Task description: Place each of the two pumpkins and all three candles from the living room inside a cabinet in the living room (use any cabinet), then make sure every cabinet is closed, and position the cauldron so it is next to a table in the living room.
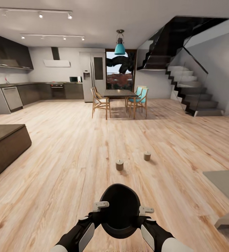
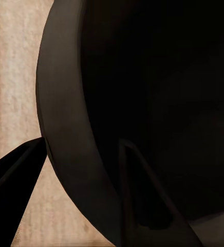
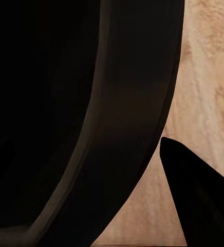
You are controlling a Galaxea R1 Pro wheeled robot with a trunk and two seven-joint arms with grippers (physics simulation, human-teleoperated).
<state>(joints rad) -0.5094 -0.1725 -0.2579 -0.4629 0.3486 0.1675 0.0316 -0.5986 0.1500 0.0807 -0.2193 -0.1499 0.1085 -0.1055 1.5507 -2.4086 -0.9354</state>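
The squat, round, matte-black cauldron (image 1: 120,210) with its wide mouth is held up between the two arms, low in the middle of the head view, above the pale wooden plank floor (image 1: 58,168). The left gripper (image 1: 101,205) grips the cauldron's rim on its own side: in the left wrist view one dark finger (image 2: 143,200) lies inside the pot against the inner wall and the other lies outside, so the jaws are closed down onto the thickness of the rim (image 2: 66,144). The right gripper (image 1: 146,210) meets the opposite side of the rim. In the right wrist view the outer finger (image 3: 199,190) stands close beside the curved black wall (image 3: 132,128), with a sliver of floor between them; a dark shape inside the pot may be the other finger, but I cannot tell whether this pair is clamped on the rim.

Ahead of the grippers, two short, stubby, beige-brown cylindrical candles stand upright on the floor, apart from each other: the nearer candle (image 1: 119,165) almost straight ahead of the cauldron, the farther candle (image 1: 147,156) beyond it towards the right gripper's side. Well off to the left gripper's side stands a low dark-brown wooden cabinet (image 1: 4,148) with a slab top. On the right gripper's side, close by, is the corner of a low grey coffee table (image 1: 224,180) on an angled grey support. Far ahead are a dark-topped dining table (image 1: 118,93) with wooden chairs, a kitchen and a staircase.
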